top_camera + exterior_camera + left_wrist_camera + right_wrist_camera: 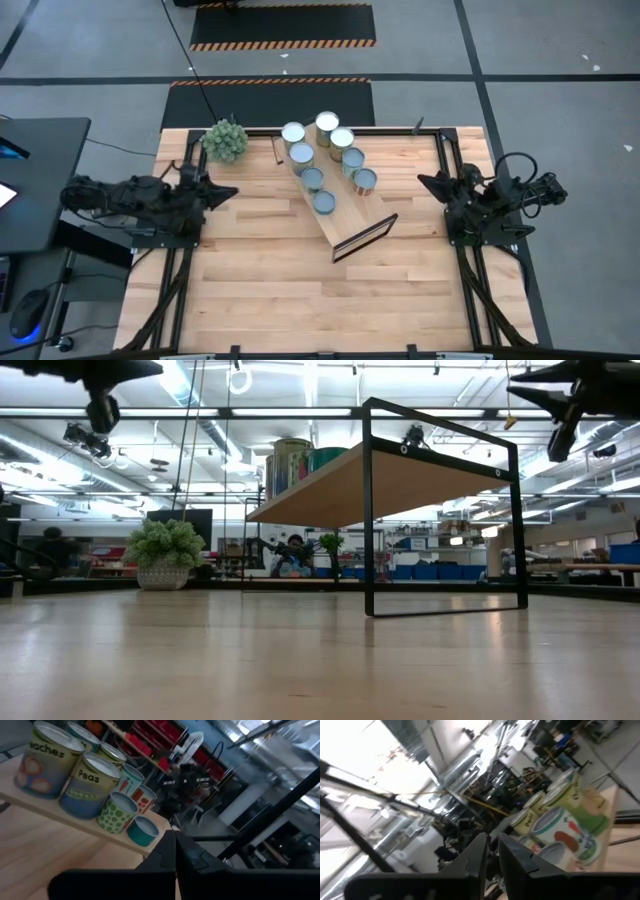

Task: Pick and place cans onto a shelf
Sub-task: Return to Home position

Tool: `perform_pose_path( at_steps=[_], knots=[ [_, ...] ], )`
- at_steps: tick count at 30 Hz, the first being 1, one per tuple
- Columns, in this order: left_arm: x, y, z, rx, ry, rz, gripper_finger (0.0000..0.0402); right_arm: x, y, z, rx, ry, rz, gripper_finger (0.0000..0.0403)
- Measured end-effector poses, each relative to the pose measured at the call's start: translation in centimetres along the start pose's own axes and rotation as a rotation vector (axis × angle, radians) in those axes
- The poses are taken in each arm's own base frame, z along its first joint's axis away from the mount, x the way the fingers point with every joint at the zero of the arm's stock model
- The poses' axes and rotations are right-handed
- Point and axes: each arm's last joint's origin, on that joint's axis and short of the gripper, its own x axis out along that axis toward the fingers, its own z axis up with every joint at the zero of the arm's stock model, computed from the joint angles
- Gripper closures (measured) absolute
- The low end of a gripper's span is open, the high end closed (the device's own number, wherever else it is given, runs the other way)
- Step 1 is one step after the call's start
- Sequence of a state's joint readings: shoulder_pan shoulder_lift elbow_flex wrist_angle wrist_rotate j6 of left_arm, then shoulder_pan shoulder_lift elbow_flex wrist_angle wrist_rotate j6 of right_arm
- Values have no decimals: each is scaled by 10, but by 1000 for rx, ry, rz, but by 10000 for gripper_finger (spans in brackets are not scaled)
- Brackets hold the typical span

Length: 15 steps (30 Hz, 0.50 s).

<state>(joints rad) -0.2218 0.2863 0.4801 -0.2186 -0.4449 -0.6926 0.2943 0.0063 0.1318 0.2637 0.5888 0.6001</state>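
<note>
Industrial robotics lab-workshop: hazard-striped floor mats (pixel 283 27), ceiling strip lights (pixel 190 385), blue storage bins (pixel 440 572), cluttered workbenches (pixel 590 568).

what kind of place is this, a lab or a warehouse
Probably a robotics lab in an industrial hall: hazard-striped floor mats, a dark desk beside the table, blue bins behind.

From above I counted eight cans (pixel 312 178), all upright with round pale tops, standing in two rows on the shelf (pixel 348 212) at the upper centre of the frame. The shelf, a light-wood plank, ran diagonally down to the right, with its dark metal frame (pixel 365 238) at the lower end. Two labels read Peaches and Peas; one can was green-dotted.
</note>
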Motion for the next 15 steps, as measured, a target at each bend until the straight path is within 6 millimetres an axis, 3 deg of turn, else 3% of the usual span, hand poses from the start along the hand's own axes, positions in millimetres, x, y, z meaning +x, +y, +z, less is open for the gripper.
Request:
perform_pose_path(
  at_steps=[10, 15],
  knots=[
    [-23, 27, -9, -27, -179, 14, 401, 0, -5, -1, -3, -39, -115, 365],
    [-21, 31, -13, -35, -300, 8, 401, 0, -10, -5, -28, -55, -149, 390]
  ],
)
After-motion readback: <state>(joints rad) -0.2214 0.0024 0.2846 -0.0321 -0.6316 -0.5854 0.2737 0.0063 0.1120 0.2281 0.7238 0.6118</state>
